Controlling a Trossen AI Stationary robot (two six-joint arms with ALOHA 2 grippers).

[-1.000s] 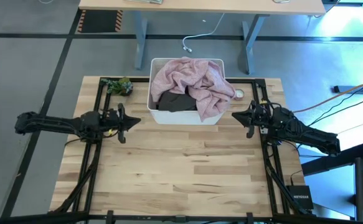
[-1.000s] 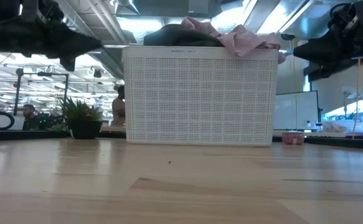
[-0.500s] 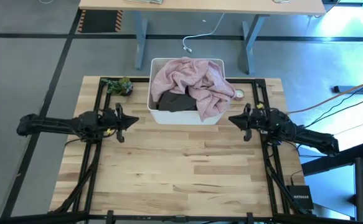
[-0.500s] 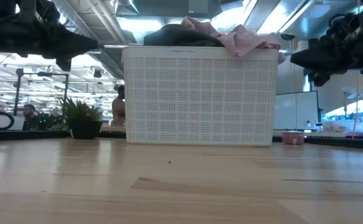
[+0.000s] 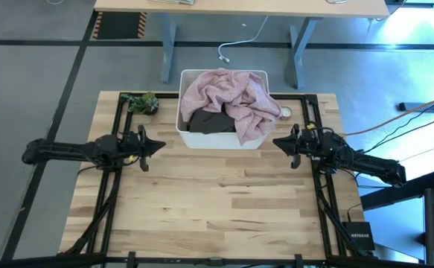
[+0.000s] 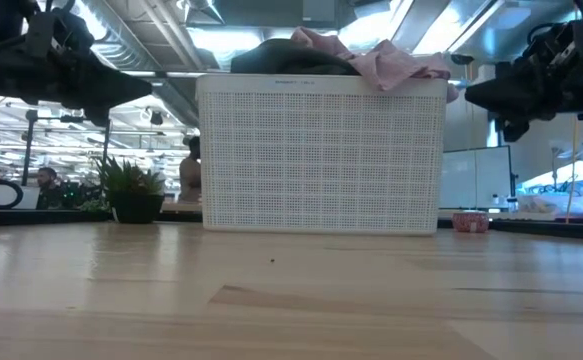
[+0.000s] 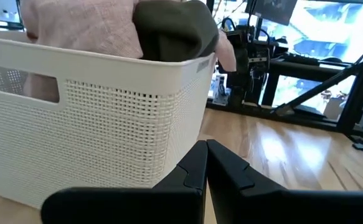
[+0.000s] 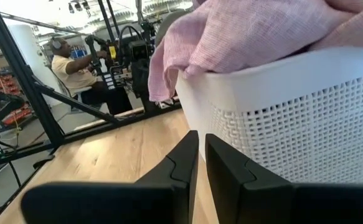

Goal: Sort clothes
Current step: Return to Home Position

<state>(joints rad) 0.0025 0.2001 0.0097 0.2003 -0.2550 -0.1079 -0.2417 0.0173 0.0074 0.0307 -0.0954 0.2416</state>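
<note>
A pale pink garment (image 5: pixel 228 95) lies heaped over a dark olive one (image 5: pixel 211 122) in the white bin (image 5: pixel 222 140) at the table's far middle; part of the pink cloth hangs over the bin's right rim (image 8: pixel 187 56). Other clothes are hidden. My left gripper (image 5: pixel 163 144) hovers shut and empty left of the bin, above the table. My right gripper (image 5: pixel 275 141) hovers slightly open and empty right of the bin. Both point at the bin.
A small potted green plant (image 5: pixel 143 103) stands at the far left of the table. A small pink-red object (image 5: pixel 285 112) lies right of the bin. Bare wooden tabletop (image 5: pixel 217 201) spreads in front of the bin. A person sits beyond the table (image 8: pixel 75 68).
My left gripper has drawn back a little toward the table's left edge. My right gripper has moved a little toward the bin. The clothes have not moved.
</note>
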